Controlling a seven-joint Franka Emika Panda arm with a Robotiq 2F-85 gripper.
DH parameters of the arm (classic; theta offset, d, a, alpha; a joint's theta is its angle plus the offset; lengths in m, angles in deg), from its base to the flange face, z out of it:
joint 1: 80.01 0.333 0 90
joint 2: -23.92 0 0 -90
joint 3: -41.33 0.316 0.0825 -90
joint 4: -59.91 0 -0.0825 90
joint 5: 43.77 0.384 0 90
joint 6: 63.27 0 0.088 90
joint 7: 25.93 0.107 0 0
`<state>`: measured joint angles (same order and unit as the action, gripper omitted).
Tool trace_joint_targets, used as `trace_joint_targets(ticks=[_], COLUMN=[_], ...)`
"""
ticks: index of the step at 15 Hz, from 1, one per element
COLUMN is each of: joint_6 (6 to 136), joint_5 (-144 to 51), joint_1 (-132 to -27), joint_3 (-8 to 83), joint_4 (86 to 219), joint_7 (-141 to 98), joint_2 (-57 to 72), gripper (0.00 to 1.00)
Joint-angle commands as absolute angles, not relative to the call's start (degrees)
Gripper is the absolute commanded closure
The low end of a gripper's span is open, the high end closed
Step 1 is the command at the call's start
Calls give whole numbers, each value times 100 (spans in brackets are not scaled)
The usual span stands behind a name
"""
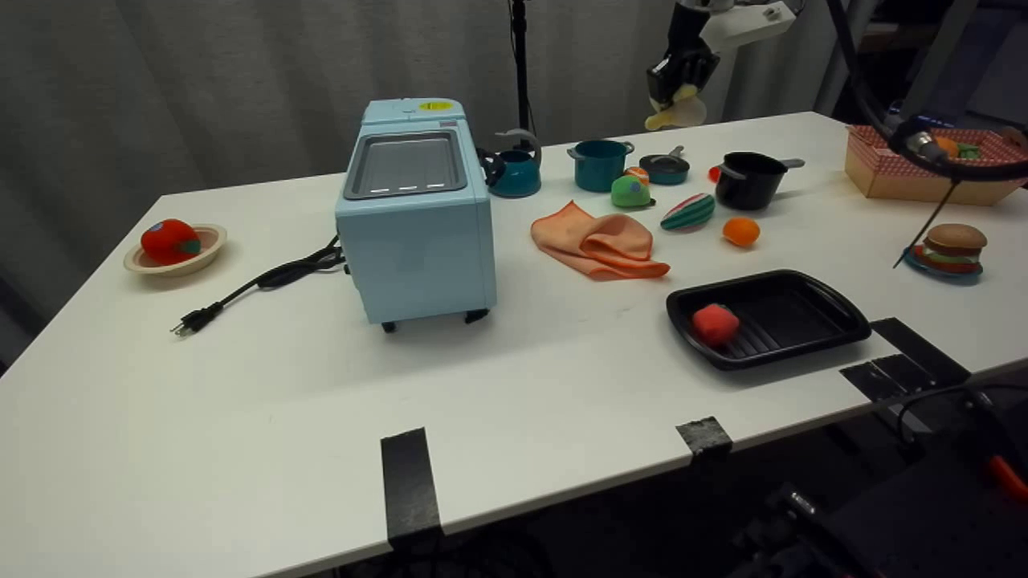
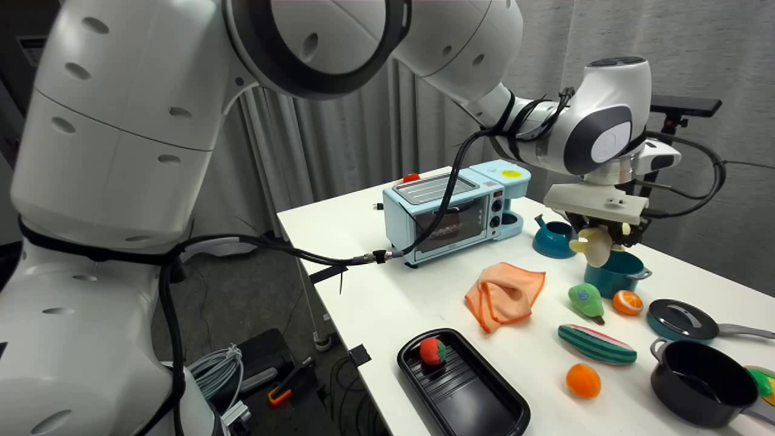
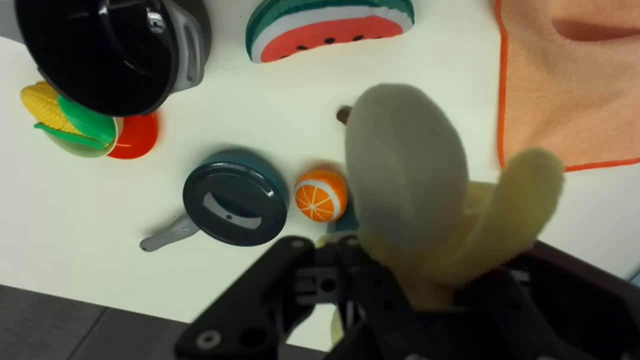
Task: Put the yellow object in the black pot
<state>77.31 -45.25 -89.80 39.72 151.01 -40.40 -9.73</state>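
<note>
The yellow object is a pale yellow, peeled-banana-like toy with a whitish middle. It shows in both exterior views and large in the wrist view. My gripper is shut on its base and holds it in the air, pointing down, near the teal pot at the table's back. The black pot stands upright on the table with its grey handles. In the wrist view, its open inside is at upper left, apart from the gripper; nothing shows inside.
A teal pot, lidded pan, orange slice, watermelon piece and orange ball stand near. Toy corn lies beside the black pot. A cloth, black tray and blue oven stand farther off.
</note>
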Motion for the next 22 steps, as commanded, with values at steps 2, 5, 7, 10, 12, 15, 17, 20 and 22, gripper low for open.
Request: trace_joint_targets(ticks=[2, 5, 7, 10, 12, 15, 17, 20, 22], joint_6=[7490, 7447, 7405, 7415, 7391, 7368, 7360, 7389, 7418], joint_5=[-4636, -4726, -4802, -4828, -4819, -4767, -4749, -4715, -4658], joint_1=[-9009, -9043, -9076, -9190, -9292, -9489, -9616, -9784, -9884], joint_3=[3796, 3625, 3503, 3358, 3271, 3175, 3124, 3121, 3165], joint_4=[14905, 14905, 14926, 14991, 14985, 14929, 14870, 14769, 14697], joint_7=[-4002, -3986, -3989, -3999, -3981, -3994, -3991, -4033, -4068], joint_2=[-733, -567, -461, -341, -343, -440, -545, -773, -957], gripper=[96, 96, 96, 96, 96, 96, 96, 96, 96])
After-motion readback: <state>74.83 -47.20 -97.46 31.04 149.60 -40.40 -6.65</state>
